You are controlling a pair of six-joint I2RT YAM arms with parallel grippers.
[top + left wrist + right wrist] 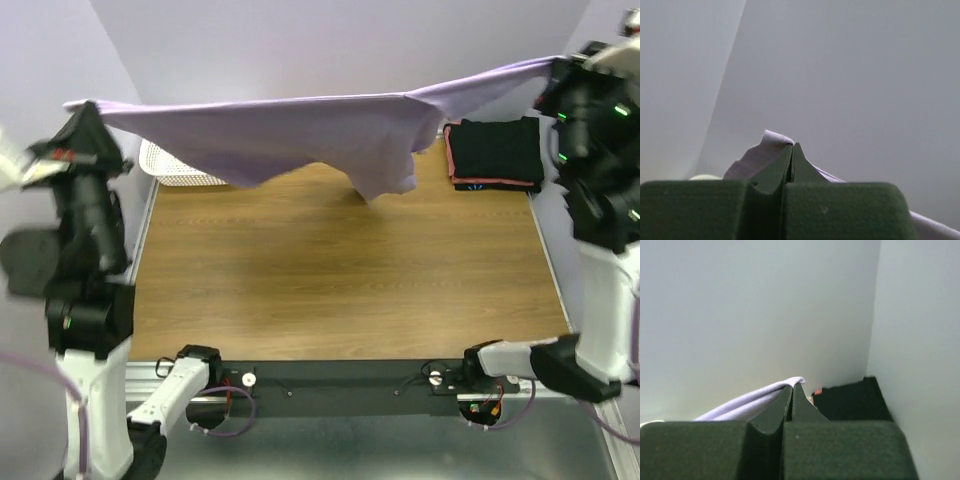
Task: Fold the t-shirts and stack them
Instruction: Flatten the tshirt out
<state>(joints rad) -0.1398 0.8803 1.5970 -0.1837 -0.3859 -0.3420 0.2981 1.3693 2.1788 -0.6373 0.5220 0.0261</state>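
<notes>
The lavender t-shirt point(300, 135) hangs stretched wide in the air above the far part of the table, its lowest fold near the wood. My left gripper point(82, 108) is shut on its left end, and the cloth point(760, 155) shows pinched at the fingertips in the left wrist view. My right gripper point(558, 68) is shut on its right end, and the cloth point(755, 400) shows there too. Folded black shirts point(495, 152) with a coral-red edge lie stacked at the far right; they also show in the right wrist view point(852, 400).
A white mesh basket point(172, 167) stands at the far left, half hidden by the hanging shirt. The wooden table top point(340, 280) stretches below. Pale walls close in behind and on both sides.
</notes>
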